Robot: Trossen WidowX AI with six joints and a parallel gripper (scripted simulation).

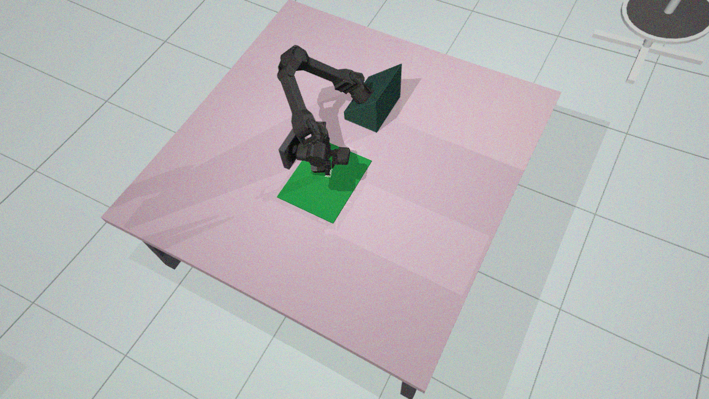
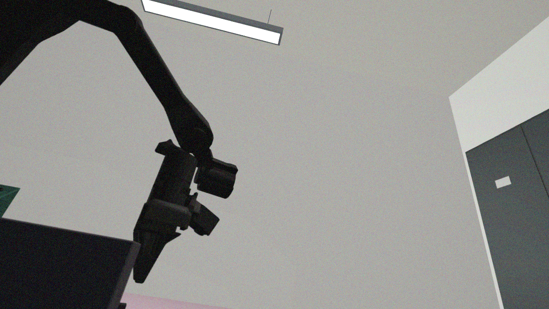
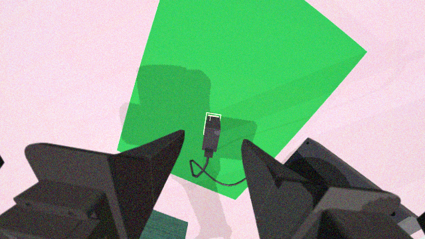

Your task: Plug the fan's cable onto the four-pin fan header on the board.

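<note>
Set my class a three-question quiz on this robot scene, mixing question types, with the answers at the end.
1. True or false: the gripper is clamped on the plug.

2. Multiple choice: what colour is the board?
A. Pink
B. Green
C. White
D. Black

3. Fill in the blank: in the wrist view, the thin dark ____ runs from the end of the plug and makes a loop over the board.

Key: 1. False, its fingers stand apart with a gap on either side of the plug. 2. B. 3. Cable.
</note>
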